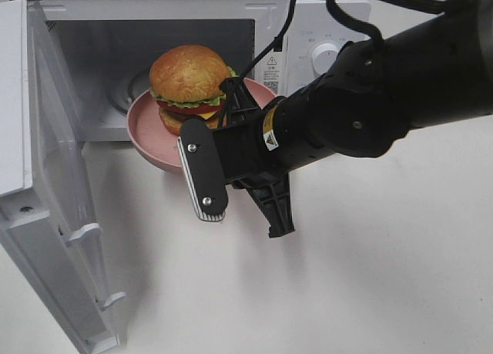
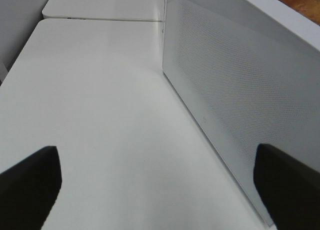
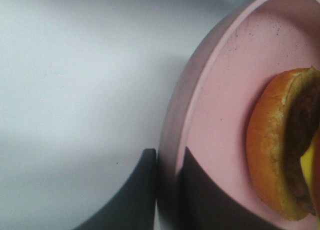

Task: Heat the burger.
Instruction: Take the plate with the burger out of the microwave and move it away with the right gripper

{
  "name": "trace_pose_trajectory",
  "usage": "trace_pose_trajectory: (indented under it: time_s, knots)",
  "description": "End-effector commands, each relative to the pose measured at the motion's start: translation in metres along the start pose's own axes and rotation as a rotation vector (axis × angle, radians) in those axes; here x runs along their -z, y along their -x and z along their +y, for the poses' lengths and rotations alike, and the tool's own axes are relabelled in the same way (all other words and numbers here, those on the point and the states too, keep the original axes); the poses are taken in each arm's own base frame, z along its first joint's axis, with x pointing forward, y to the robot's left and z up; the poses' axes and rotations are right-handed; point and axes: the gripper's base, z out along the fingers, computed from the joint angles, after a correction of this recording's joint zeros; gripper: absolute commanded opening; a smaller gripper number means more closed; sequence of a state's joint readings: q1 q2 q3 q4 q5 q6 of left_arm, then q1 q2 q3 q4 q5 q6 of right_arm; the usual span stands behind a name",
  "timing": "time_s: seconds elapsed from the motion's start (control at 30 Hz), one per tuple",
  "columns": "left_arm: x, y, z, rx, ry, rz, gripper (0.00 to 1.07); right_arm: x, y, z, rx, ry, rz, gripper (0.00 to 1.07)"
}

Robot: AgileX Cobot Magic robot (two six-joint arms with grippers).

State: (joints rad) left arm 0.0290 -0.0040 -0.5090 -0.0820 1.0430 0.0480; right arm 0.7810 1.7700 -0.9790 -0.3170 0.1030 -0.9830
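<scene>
Burger (image 1: 189, 77) on pink plate (image 1: 146, 138) at microwave (image 1: 308, 31) mouth, right jaws clamped on rim, left jaws apart.

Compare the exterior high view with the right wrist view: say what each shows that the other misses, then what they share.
Only the exterior high view shows the microwave with its door swung open, the burger's whole domed top, and the right arm reaching in from the right.

Only the right wrist view shows the right gripper with one finger on each side of the plate's rim, shut on it.

Both show the burger sitting on the pink plate, and the white table.
</scene>
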Motion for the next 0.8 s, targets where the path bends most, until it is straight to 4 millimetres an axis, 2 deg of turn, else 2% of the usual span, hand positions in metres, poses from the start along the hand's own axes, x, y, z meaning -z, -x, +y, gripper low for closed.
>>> trace_pose_trajectory:
  time_s: [0.03, 0.8]
  knots:
    - [0.002, -0.002, 0.000, 0.000, 0.002, -0.020, 1.00, 0.017, 0.008, -0.008, 0.007, -0.098, -0.060, 0.00]
    - [0.002, -0.002, 0.000, 0.000, 0.002, -0.020, 1.00, 0.097, -0.017, 0.054, -0.010, -0.125, -0.060, 0.00]
